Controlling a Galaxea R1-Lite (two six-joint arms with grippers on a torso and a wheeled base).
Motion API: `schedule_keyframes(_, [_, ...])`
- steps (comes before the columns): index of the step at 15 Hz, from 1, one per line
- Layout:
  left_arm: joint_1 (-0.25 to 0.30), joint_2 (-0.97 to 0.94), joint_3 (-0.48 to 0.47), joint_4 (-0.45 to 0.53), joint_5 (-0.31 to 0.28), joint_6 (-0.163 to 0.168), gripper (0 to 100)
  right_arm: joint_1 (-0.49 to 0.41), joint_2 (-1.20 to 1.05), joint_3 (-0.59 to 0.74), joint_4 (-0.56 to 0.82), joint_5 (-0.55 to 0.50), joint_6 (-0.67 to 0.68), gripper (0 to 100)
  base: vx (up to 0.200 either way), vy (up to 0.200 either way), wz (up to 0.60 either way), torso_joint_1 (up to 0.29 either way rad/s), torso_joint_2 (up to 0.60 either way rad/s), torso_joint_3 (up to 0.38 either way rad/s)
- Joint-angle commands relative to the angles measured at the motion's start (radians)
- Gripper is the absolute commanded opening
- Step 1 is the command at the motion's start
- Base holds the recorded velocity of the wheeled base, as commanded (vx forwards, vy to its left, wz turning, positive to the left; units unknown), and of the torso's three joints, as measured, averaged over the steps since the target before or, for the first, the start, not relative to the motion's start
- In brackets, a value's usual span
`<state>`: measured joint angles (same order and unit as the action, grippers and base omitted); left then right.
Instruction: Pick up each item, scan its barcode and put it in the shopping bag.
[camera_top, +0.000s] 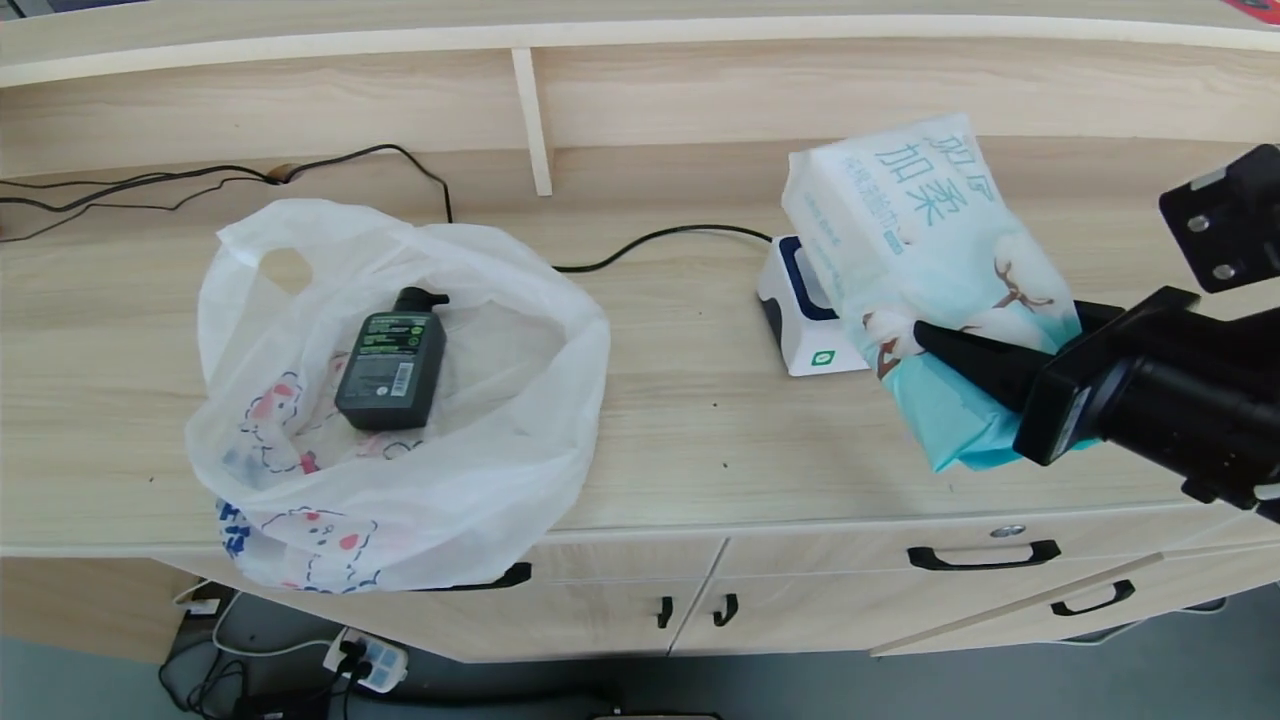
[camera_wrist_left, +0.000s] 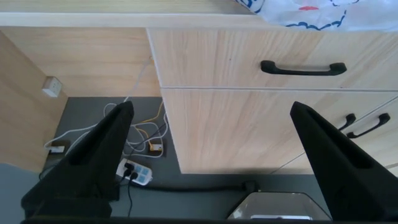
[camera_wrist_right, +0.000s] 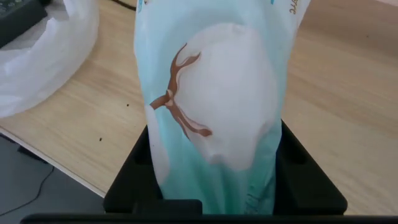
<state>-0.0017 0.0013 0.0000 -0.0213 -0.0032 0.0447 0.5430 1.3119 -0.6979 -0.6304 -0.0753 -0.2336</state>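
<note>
The right hand (camera_top: 950, 360) pinches a soft tissue pack (camera_top: 925, 230) by its lower end, its black fingers pressing into the plump sides. The pack is glossy white-and-teal film printed with a cotton sprig. It is held tilted just above the small white boxy scanner (camera_top: 800, 320) at the right of the pale wood-grain desk (camera_top: 700, 400). A thin black cable (camera_top: 660, 240) curls away from the scanner. Well apart to the left sits the shopping bag (camera_top: 520, 330) — crinkled, translucent white plastic, mouth open — with a flat dark pump bottle (camera_top: 390, 365) lying inside. The left hand (camera_wrist_left: 211, 112) is spread wide with nothing between its fingers, low in front of the desk's drawer fronts (camera_wrist_left: 249, 62).
</note>
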Motion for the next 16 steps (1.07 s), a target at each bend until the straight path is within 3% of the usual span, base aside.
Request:
schedule_keyframes(1, [0.000,0.000,0.000,0.000,0.000,0.000,100,-0.015,0.001,0.044,0.000,-0.003,-0.003,0,0.000,0.200,0.00,0.007,0.00,-0.002])
schedule_keyframes(4, [0.000,0.000,0.000,-0.002,0.000,0.001,100,-0.083,0.021,0.061,-0.002,-0.029,-0.004,0,0.000,0.200,0.00,0.002,0.00,0.002])
schedule_keyframes(8, [0.000,0.000,0.000,-0.002,0.000,0.030,100,-0.141,0.036,0.054,-0.002,-0.040,-0.003,0,0.000,0.000,0.00,0.000,0.00,0.000])
schedule_keyframes(11, [0.000,0.000,0.000,-0.003,0.000,0.032,100,-0.224,0.032,0.046,-0.009,-0.054,0.002,0,0.000,0.000,0.00,0.000,0.00,0.000])
schedule_keyframes(16, [0.000,0.000,0.000,-0.005,0.000,0.034,100,-0.229,0.032,0.034,-0.018,-0.052,0.005,0,0.000,0.000,0.00,0.000,0.00,0.000])
